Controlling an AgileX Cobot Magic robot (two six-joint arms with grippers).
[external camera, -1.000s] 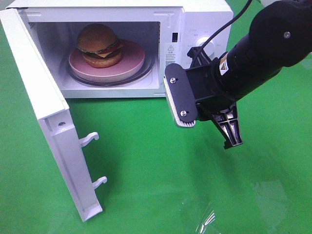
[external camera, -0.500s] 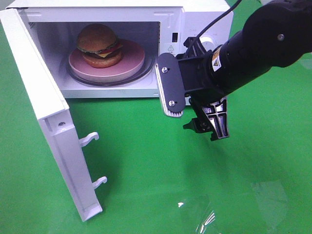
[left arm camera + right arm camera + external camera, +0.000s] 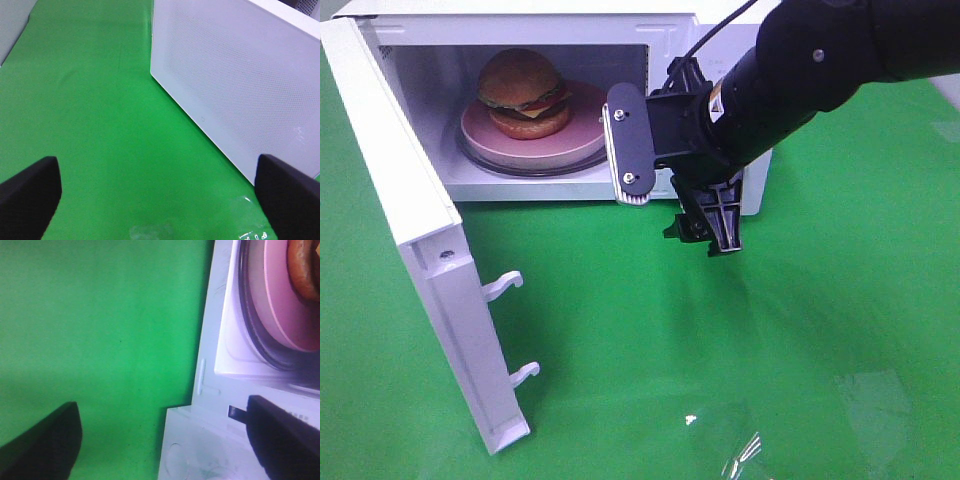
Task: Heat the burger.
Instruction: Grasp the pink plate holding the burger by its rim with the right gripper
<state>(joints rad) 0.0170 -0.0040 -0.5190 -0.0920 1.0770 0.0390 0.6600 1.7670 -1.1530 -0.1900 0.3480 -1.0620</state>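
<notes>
Exterior high: burger (image 3: 522,90) sitting on pink plate (image 3: 582,130) inside microwave (image 3: 665,60), at ten o'clock from right pincer (image 3: 670,195), gaping, empty. Left wrist: left pincer (image 3: 157,187) spread wide, empty, facing door (image 3: 235,85). Right wrist: plate edge showing.

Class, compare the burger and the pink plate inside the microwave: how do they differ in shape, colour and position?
The burger is tall and domed; the pink plate is flat and wider. The burger is golden-brown with layered fillings; the plate is plain pink. The burger sits left of centre on the plate, which rests on the glass turntable. Both are round.
</notes>
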